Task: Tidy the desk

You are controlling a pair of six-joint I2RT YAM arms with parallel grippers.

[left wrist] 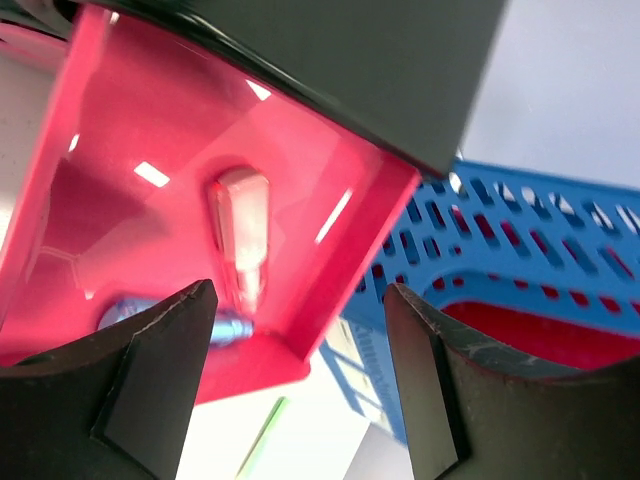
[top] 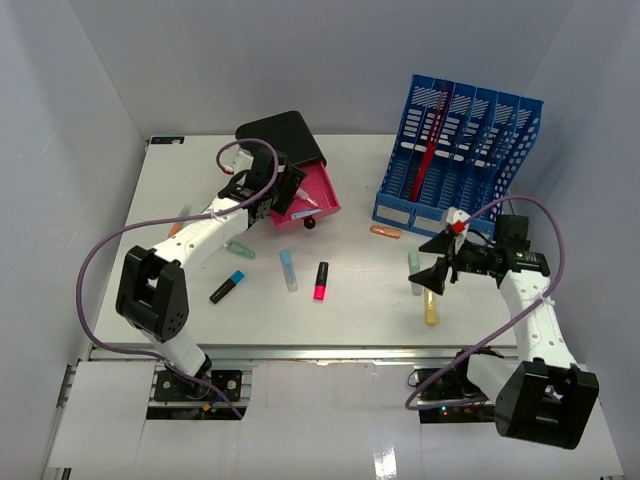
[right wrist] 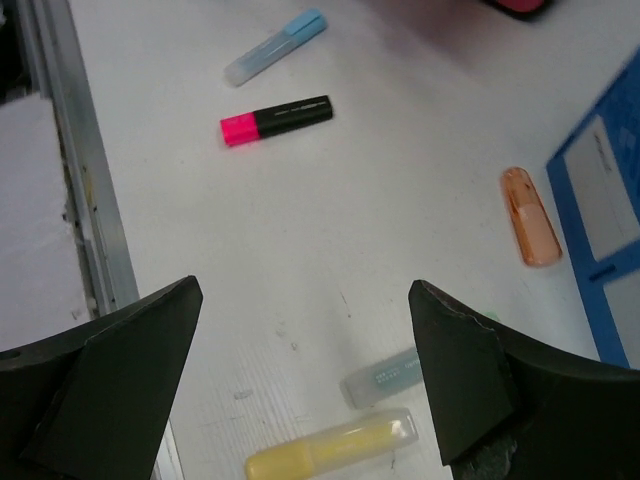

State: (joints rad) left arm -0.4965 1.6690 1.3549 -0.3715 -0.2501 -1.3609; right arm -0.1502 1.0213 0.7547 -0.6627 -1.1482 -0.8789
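L gripper: jaws parted, nothing between them. It hangs at the mouth of the pink drawer, which stands pulled out of the black drawer unit. Wrist view shows a pale marker and a blue item lying in the drawer, neither gripped.

R gripper: jaws wide, empty, hovering above the desk beside the blue file rack.

Desk: white top fills the enclosure. Loose markers lie across its middle:
- yellow marker, w/ a pale green marker just beside it
- orange marker near the rack base
- pink-black marker and light blue marker well apart from those

Step in hand (judgement): L drop-off looks complete. R pick of the yellow marker appears next.

Recs for the R pick:
- The barrel lies approx. along the jaw-to-jaw line, so rotate the wrist until the fingers straddle it across the short side.
- The marker sits low in the wrist view, off centre, so re-centre before descent.
- Keep the fingers clear of the green marker, or both get nudged.
- Grip mid-barrel, since round plastic will likely roll.

Rec for L: lift straight up before swinging, to clear the drawer wall.

Pose:
- L arm is extended fwd, wrist pitched down at the drawer.
- R arm has its elbow bent and forearm reaching inward, fingers pointing toward desk centre.
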